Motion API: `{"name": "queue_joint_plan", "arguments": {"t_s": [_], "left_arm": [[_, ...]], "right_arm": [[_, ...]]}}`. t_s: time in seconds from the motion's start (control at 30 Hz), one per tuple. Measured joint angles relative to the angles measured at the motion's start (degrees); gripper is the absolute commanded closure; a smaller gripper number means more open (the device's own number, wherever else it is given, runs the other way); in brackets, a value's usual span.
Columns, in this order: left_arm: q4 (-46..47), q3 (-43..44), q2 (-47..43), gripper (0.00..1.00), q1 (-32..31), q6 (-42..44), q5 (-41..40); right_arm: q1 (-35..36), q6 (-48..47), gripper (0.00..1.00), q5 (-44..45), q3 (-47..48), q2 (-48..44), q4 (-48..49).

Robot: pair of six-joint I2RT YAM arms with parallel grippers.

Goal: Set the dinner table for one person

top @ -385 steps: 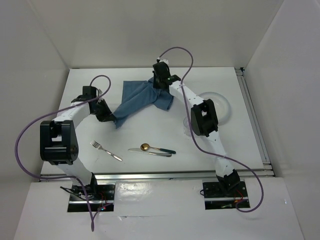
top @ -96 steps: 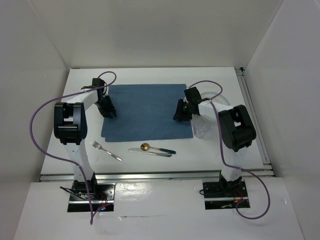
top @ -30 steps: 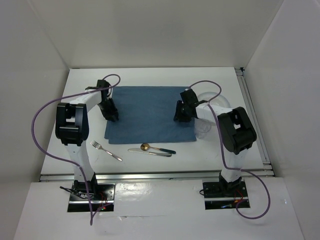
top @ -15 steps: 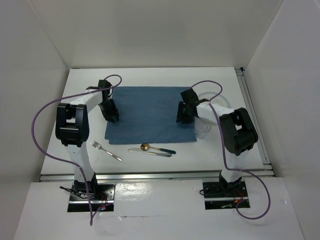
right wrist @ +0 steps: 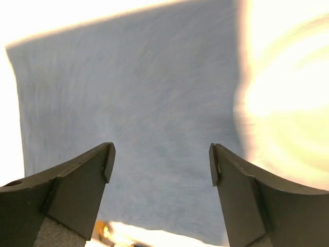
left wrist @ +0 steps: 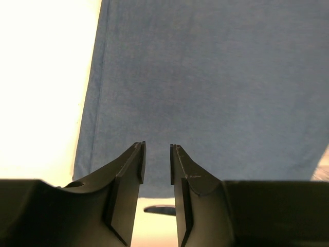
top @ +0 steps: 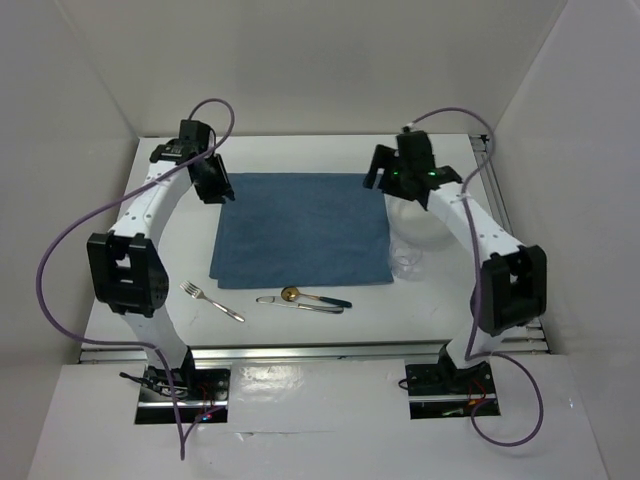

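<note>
The big flat white counter (top: 300,150) sits in front of the two arms, and the blue cloth mat (top: 300,228) now lies flat and smooth in the middle of it. A moment ago both arms were low at the mat's sides. Now they have let go and lifted to its far corners, the left end effector (left wrist: 156,149) open just a little and the right end effector (right wrist: 162,149) wide open, both holding nothing. So the mat looks done, and I think the clear plate to the right of the mat comes next.

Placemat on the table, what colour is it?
The placemat is plain blue, no pattern; clearest in the top external view.
</note>
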Motion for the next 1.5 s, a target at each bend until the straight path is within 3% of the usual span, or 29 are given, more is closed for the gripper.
{"name": "queue_joint_plan", "arguments": {"t_s": [0.27, 0.53, 0.57, 0.97, 1.4, 1.43, 1.5], "left_arm": [[-0.8, 0.2, -8.5, 0.57, -0.1, 1.5, 0.8], [-0.7, -0.6, -9.6, 0.57, -0.3, 1.7, 1.7], [-0.7, -1.0, -9.6, 0.57, -0.3, 1.7, 1.8], [-0.8, -3.0, -9.6, 0.57, -0.3, 1.7, 2.6], [-1.1, -2.7, -9.6, 0.55, -0.3, 2.7, 2.5], [-1.2, -2.6, -9.6, 0.55, -0.3, 2.8, 2.5], [-1.3, -2.3, -9.6, 0.55, -0.3, 2.9, 2.5]], "right_arm": [[-24.1, 1.8, 0.09, -0.8, -15.8, -14.4, 0.6], [-35.5, 5.9, 0.05, -9.4, -30.1, -17.7, 2.9], [-36.2, 6.2, 0.02, -10.8, -31.0, -17.7, 4.0], [-36.7, 9.3, 0.05, -18.9, -33.8, -7.0, 17.9], [-36.7, 13.2, 0.31, -21.8, -34.1, 1.6, 27.9], [-36.7, 13.6, 0.34, -22.0, -34.1, 2.1, 28.7], [-36.7, 14.4, 0.5, -21.9, -34.1, 2.7, 29.7]]}}
